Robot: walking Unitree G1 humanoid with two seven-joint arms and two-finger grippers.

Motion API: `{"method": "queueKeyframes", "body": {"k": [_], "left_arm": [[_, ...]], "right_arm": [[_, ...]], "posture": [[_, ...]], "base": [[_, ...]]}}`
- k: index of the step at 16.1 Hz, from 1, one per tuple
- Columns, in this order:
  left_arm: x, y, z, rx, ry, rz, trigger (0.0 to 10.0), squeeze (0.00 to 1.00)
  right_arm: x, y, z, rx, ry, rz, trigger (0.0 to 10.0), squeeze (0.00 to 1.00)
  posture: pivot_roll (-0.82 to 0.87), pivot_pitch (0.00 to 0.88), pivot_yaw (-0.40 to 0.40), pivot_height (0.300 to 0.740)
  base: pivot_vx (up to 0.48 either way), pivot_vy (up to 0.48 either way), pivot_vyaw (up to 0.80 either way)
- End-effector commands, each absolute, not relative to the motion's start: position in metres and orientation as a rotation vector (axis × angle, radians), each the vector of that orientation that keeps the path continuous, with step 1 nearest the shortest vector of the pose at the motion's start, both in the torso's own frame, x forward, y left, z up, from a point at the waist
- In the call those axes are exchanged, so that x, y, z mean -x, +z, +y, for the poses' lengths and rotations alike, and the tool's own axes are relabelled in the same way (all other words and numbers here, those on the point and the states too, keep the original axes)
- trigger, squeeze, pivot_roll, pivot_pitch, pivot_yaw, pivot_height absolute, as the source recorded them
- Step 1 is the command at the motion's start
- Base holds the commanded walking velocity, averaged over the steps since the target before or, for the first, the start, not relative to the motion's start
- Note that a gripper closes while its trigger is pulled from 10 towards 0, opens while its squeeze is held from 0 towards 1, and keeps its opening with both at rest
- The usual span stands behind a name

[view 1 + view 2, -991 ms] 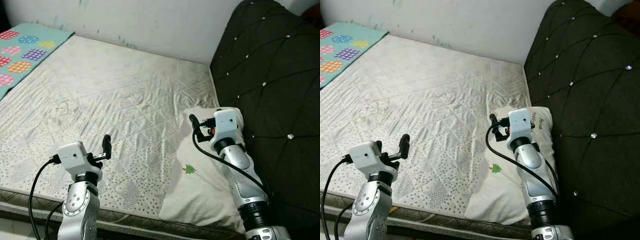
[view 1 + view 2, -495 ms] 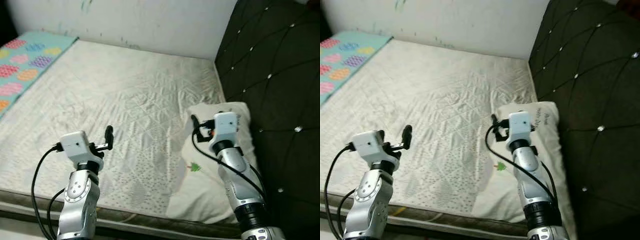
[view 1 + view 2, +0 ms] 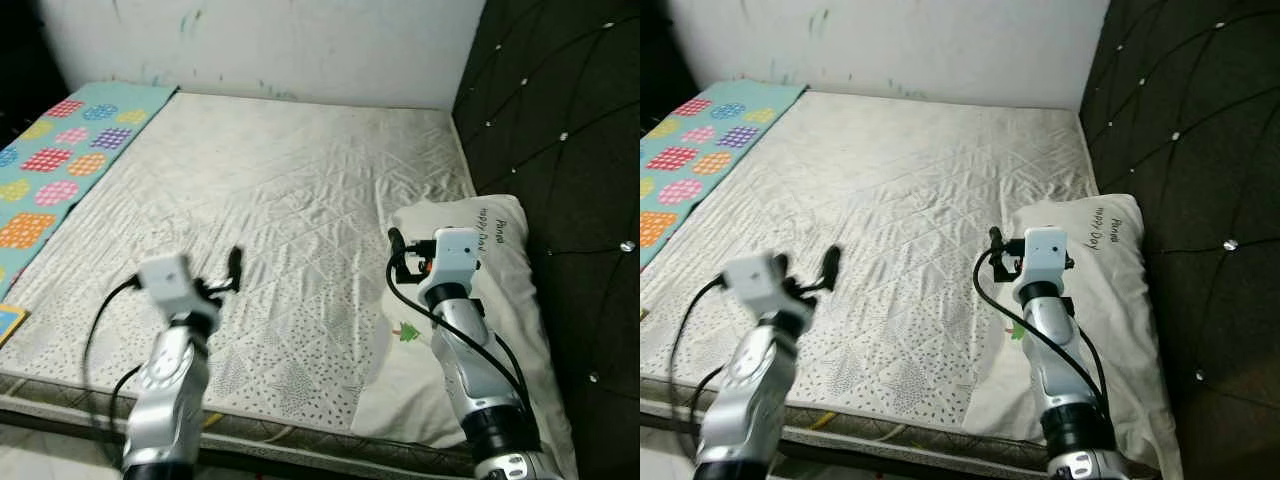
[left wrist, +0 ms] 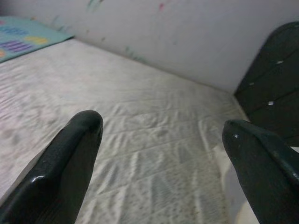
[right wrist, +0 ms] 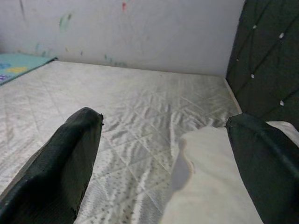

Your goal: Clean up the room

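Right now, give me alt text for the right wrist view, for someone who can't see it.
The right gripper, jaws wide open and holding nothing, hovers over a bare quilted mattress. A white pillow lies ahead beside a dark tufted headboard, with a paint-smudged wall behind.
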State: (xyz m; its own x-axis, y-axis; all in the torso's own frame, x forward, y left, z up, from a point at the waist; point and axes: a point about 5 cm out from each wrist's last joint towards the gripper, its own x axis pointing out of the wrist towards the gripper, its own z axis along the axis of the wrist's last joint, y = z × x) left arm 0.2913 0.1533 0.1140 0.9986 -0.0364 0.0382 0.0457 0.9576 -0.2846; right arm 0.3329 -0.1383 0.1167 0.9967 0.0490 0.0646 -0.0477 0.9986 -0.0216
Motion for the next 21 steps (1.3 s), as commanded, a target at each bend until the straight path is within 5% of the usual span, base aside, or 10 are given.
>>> {"method": "queueKeyframes", "body": {"k": [1, 5, 12, 21], "left_arm": [[-0.294, 0.114, 0.150, 0.265, -0.068, -0.031, 10.0, 0.00], [-0.289, 0.110, 0.155, 0.256, -0.020, -0.024, 10.0, 0.00], [-0.270, 0.093, 0.174, 0.252, 0.048, 0.031, 10.0, 0.00], [-0.268, 0.089, 0.169, 0.235, 0.027, 0.045, 10.0, 0.00]], "right_arm": [[-0.337, 0.124, -0.129, 0.039, 0.075, -0.092, 10.0, 0.00], [-0.326, 0.114, -0.117, 0.046, 0.119, -0.076, 10.0, 0.00], [-0.315, 0.093, -0.153, 0.075, 0.052, 0.012, 10.0, 0.00], [-0.320, 0.095, -0.138, 0.108, 0.117, 0.002, 10.0, 0.00]], "posture": [[-0.12, 0.000, 0.043, 0.740], [-0.12, 0.000, 0.048, 0.740], [-0.10, 0.000, -0.020, 0.740], [-0.09, 0.000, -0.038, 0.740]], "base": [[0.000, 0.000, 0.00], [0.000, 0.000, -0.45], [0.000, 0.000, -0.39], [0.000, 0.312, 0.00]]}}
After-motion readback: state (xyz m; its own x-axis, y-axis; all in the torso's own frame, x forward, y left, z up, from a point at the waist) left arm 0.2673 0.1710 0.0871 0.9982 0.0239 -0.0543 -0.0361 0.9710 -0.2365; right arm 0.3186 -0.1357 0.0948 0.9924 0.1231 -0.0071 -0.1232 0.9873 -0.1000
